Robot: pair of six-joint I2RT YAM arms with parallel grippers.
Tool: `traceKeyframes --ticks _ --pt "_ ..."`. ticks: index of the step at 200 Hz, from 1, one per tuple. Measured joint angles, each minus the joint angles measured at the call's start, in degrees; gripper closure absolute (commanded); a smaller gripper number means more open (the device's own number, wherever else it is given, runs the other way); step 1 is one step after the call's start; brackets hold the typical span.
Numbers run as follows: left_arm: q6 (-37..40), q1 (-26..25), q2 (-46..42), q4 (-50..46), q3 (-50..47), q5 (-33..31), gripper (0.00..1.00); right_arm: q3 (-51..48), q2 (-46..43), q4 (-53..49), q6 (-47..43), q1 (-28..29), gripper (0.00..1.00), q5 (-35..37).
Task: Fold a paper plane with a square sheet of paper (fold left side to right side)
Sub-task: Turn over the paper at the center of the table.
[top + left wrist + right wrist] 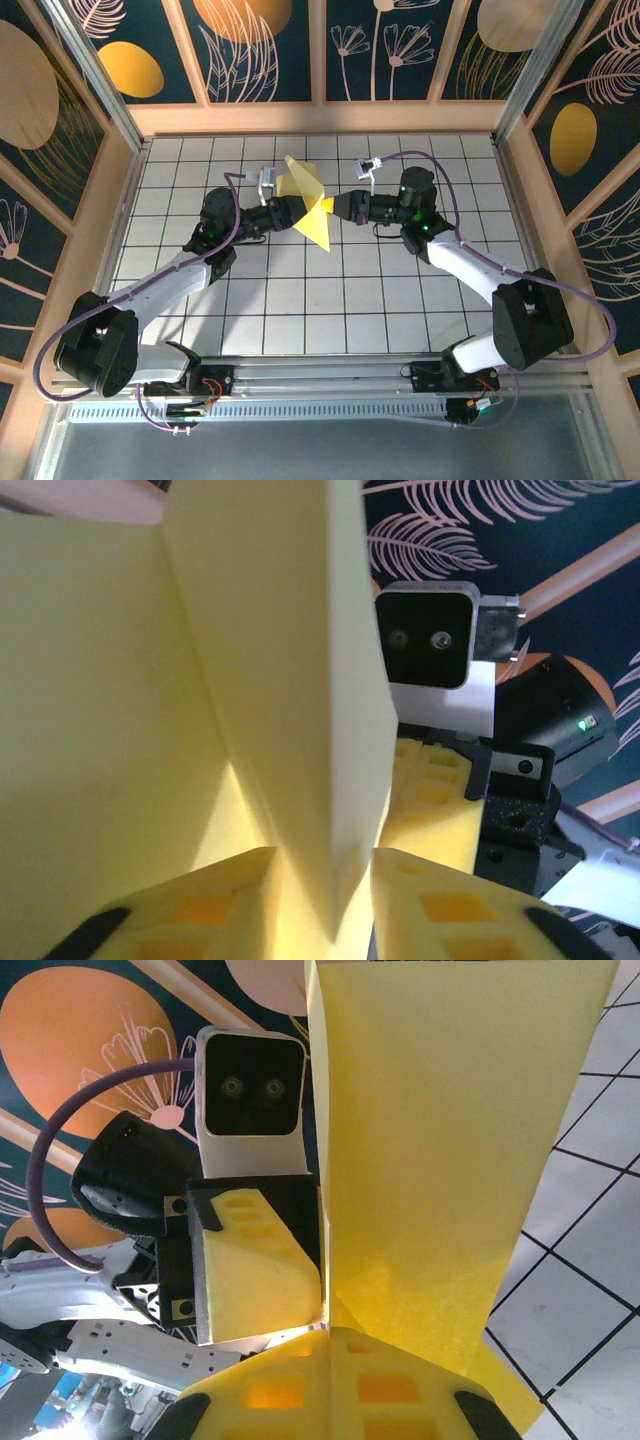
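The paper plane (304, 186), yellow paper folded with creases and spread flaps, hangs above the back middle of the table between both grippers. My left gripper (297, 210) comes at it from the left. In the left wrist view its foam fingers (205, 905) stand apart on either side of the paper plane's folded ridge (300, 730), with the left gripper (325, 868) narrowed on that ridge. My right gripper (329, 206) meets it from the right. In the right wrist view the right gripper (328, 1330) is shut, pinching the paper plane's (440, 1140) lower edge beside a left finger (255, 1260).
The white grid-tiled table (330, 300) is boxed in by a wooden rim (320, 118) and dark painted wall panels. A metal rail (330, 376) with the arm bases runs along the near edge. Purple cables loop off both arms.
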Motion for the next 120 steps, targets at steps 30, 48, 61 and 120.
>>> traceKeyframes --ticks 30,48,61,120 --pt "-0.4 -0.1 0.0 0.4 0.2 0.2 0.93 0.0 0.1 0.0 0.0 0.0 1.00 0.0" --pt "-0.3 -0.1 0.0 0.5 0.3 0.2 0.98 0.0 0.1 0.0 0.0 0.0 0.99 0.1" --pt "-0.6 -0.1 0.0 0.5 0.3 0.2 1.00 0.0 0.1 0.0 0.0 0.0 0.93 0.3" --pt "-0.7 -0.3 0.0 2.7 0.3 -1.1 1.00 -1.1 -7.0 -4.8 -3.2 -3.1 0.53 6.1"
